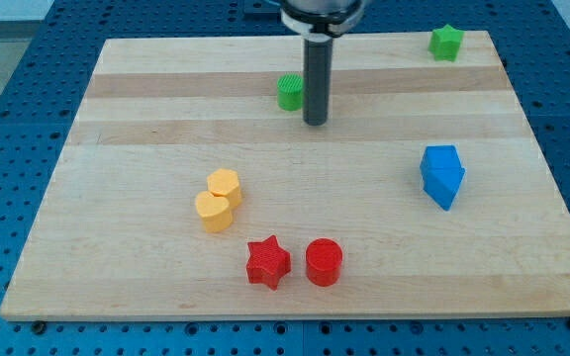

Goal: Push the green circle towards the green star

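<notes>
The green circle [290, 92] stands near the top middle of the wooden board [117, 129]. The green star [445, 42] sits at the board's top right corner. My tip [315, 122] is on the board just to the right of and slightly below the green circle, close beside it; the rod hides the circle's right edge, so I cannot tell whether they touch. The star lies far to the view's right and a little above the tip.
A blue block [442, 175] lies at the right middle. Two yellow blocks [218, 200] touch each other left of centre. A red star [267, 262] and a red circle [324, 262] sit near the bottom edge.
</notes>
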